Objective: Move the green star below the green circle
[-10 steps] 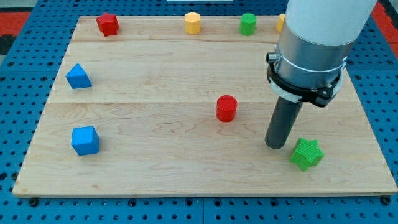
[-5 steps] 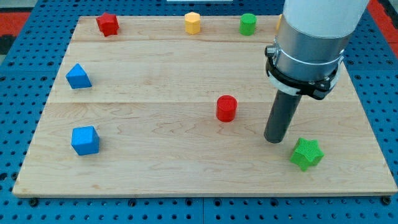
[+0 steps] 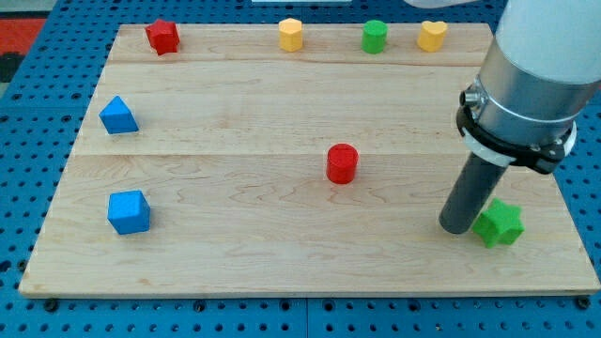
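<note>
My tip [image 3: 457, 227] sits on the wooden board [image 3: 235, 253], near the view's bottom right. It is a plain dark rod with nothing to open or shut, and it holds nothing. It touches the left side of the green star [image 3: 499, 224], which lies close to the board's right edge.

The green circle [image 3: 375, 36] is far away, up at the view's top edge. On its left is a yellow block [image 3: 291, 34]. On its right is a yellow heart [image 3: 432, 35]. A red block [image 3: 162, 37] sits in the top left corner.

A red cylinder [image 3: 342, 162] stands near the middle. A blue triangle [image 3: 118, 115] and a blue cube [image 3: 128, 211] are on the view's left.
</note>
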